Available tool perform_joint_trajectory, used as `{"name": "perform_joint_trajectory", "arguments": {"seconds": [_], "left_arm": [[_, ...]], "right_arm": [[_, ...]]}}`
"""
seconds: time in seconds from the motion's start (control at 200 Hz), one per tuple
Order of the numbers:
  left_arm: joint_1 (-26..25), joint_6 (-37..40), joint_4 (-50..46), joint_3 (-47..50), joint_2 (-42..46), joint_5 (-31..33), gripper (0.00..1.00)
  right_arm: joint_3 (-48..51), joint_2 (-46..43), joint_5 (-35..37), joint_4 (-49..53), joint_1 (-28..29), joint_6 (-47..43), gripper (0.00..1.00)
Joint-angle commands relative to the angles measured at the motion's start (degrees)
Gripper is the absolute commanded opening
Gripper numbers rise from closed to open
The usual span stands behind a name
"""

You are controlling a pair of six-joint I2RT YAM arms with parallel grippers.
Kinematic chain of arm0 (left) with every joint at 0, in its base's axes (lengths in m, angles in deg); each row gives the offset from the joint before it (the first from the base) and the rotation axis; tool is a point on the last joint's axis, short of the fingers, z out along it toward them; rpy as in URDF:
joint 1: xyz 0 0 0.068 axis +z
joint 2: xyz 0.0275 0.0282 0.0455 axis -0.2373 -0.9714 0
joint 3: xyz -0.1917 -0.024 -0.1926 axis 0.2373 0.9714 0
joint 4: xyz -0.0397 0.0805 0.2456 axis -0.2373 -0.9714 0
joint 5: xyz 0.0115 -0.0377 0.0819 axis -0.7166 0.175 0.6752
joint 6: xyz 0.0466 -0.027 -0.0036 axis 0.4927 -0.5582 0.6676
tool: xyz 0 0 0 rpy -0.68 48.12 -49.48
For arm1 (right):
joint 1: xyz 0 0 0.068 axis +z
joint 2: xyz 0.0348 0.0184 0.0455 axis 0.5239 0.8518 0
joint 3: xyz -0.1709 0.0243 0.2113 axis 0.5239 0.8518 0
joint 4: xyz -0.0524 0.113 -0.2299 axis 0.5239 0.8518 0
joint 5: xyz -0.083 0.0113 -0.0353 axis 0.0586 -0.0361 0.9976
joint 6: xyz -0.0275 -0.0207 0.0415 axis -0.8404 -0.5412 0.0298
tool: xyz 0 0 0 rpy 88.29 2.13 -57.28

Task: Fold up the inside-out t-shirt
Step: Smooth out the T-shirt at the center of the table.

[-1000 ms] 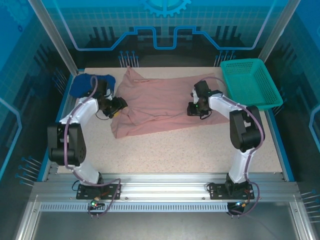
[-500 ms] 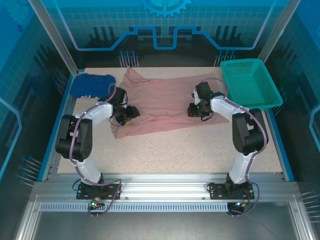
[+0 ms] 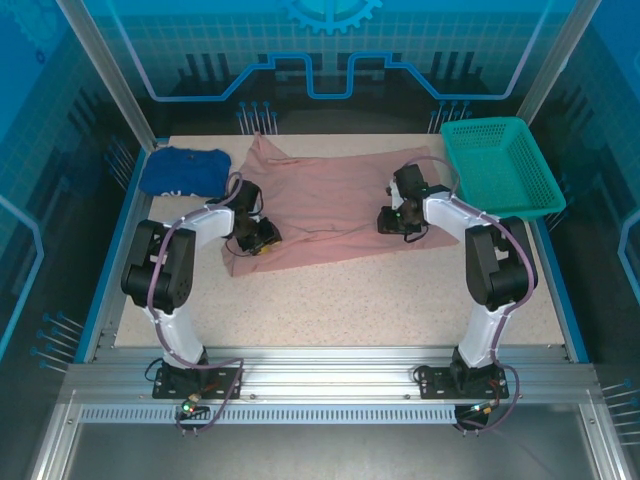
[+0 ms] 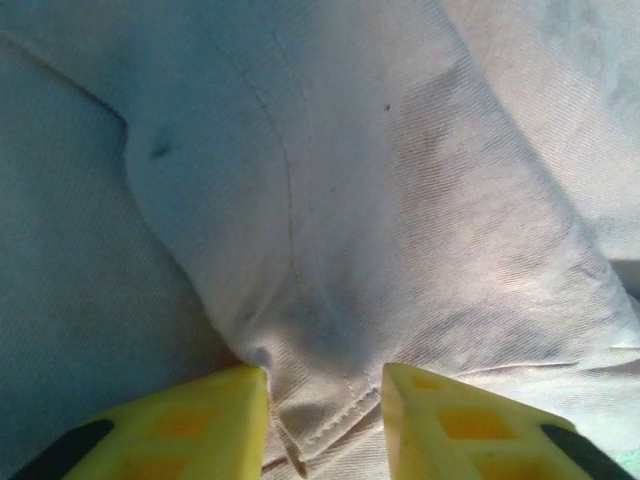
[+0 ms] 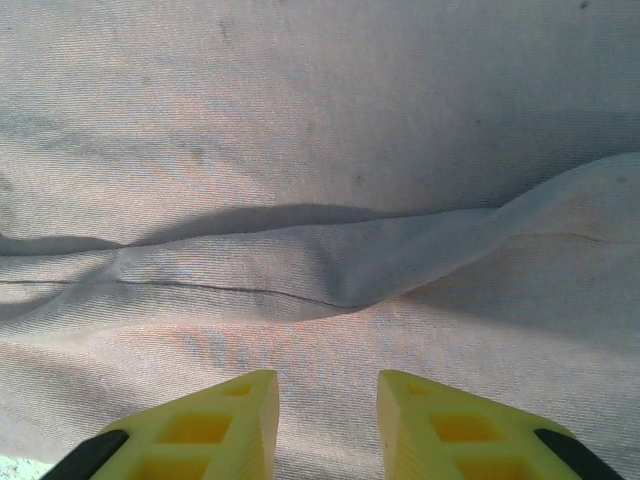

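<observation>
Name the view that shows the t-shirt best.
Top external: nearly the whole t-shirt lies in frame, spread across the table. Left wrist gives a close-up of a hemmed fold; right wrist, a wrinkled patch.

The left arm [image 3: 158,275] and right arm [image 3: 495,265] are wearing white shells between black joint housings, each trailing a looping purple cable. The left tool [image 4: 325,385] and right tool [image 5: 322,385] are showing bright yellow fingers [image 4: 180,430] with recessed pockets and black patches at the frame's bottom corners.

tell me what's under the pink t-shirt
The t-shirt lies spread on the speckled table, whose bare top shows around it. Whatever sits beneath the cloth is covered and cannot be seen.
</observation>
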Motion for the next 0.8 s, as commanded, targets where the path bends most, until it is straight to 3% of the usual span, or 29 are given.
{"name": "perform_joint_trajectory", "arguments": {"seconds": [0.0, 0.33, 0.655, 0.74, 0.795], "left_arm": [[-0.5, -0.3, 0.1, -2.2, -1.0, -0.4, 0.26], [-0.5, 1.1, -1.9, -6.9, -1.6, 0.8, 0.00], [-0.5, 4.9, -6.2, -23.7, -9.0, 6.6, 0.00], [-0.5, 5.4, -6.9, -30.0, -13.5, 6.9, 0.09], [-0.5, 5.4, -7.3, -33.8, -16.2, 6.2, 0.22]], "right_arm": [[0.9, -1.9, -0.3, -0.2, -0.8, 0.5, 0.32], [0.9, -1.5, -0.2, -0.2, -1.0, 0.5, 0.33], [1.2, -1.9, -0.2, -0.2, -1.4, 0.2, 0.33], [1.5, -2.1, -0.4, -0.3, -1.5, 0.2, 0.33], [1.9, -2.4, -0.5, -0.4, -1.5, 0.2, 0.33]]}}
